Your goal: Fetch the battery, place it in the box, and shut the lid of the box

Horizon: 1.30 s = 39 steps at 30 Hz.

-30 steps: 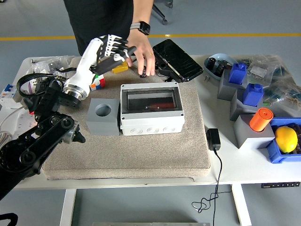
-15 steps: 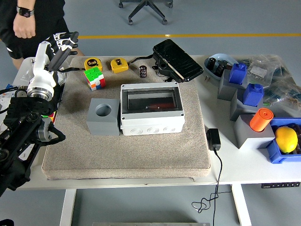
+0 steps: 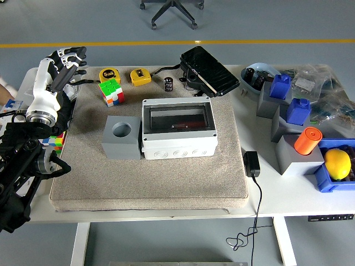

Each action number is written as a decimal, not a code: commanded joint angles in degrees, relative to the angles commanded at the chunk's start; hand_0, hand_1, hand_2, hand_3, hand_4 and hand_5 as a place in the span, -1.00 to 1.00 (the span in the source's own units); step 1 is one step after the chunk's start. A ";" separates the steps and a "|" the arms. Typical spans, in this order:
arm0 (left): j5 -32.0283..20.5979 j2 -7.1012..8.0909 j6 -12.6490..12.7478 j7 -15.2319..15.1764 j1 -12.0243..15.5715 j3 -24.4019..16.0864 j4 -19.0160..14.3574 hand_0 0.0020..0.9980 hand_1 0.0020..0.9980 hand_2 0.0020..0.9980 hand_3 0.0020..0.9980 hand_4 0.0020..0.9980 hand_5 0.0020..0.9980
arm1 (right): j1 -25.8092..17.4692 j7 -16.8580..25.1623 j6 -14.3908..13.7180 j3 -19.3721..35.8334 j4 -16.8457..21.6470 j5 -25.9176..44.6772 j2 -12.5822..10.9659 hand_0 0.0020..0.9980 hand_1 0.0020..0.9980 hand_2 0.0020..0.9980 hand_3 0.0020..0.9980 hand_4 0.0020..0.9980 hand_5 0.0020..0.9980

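Battery (image 3: 168, 83), a small dark cylinder, stands upright at upper centre of the frame, just behind the open box (image 3: 178, 128). The left hand (image 3: 65, 62) hovers at upper left, fingers loosely spread, holding nothing. Reaching it well likely means a gentle pinch from above, avoiding tipping.

A single head camera looks forward and down from high on the robot's side. The white bench (image 3: 310, 194) fills the frame, near edge at bottom, floor beyond.

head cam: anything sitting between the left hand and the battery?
Yes, in the head view: between the left hand and the battery lie two yellow tape measures, the Rubik's cube just nearer.
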 joint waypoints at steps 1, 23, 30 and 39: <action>-0.09 0.11 0.00 -0.03 0.01 0.02 -0.04 -0.10 0.12 0.16 0.16 0.85 -0.01 | 0.19 -0.01 0.01 -0.15 -0.01 0.15 0.07 0.18 0.20 0.14 0.11 0.84 -0.12; -0.34 1.38 -1.27 1.57 1.70 3.48 -0.62 -0.13 0.08 0.14 0.14 0.83 -0.03 | 0.16 -0.32 0.31 -3.70 -0.22 2.76 0.79 0.18 0.21 0.15 0.12 0.86 -0.11; -0.15 0.90 -1.66 1.99 2.32 4.15 -0.58 -0.13 0.07 0.14 0.14 0.83 -0.03 | -0.19 -0.35 0.33 -4.32 -0.24 3.60 1.10 0.19 0.21 0.15 0.12 0.86 -0.11; -0.19 0.70 -1.71 2.17 2.25 4.03 -0.55 -0.14 0.07 0.14 0.14 0.83 -0.04 | -0.51 -0.42 0.40 -5.81 -0.69 5.03 1.20 0.19 0.21 0.15 0.12 0.86 -0.11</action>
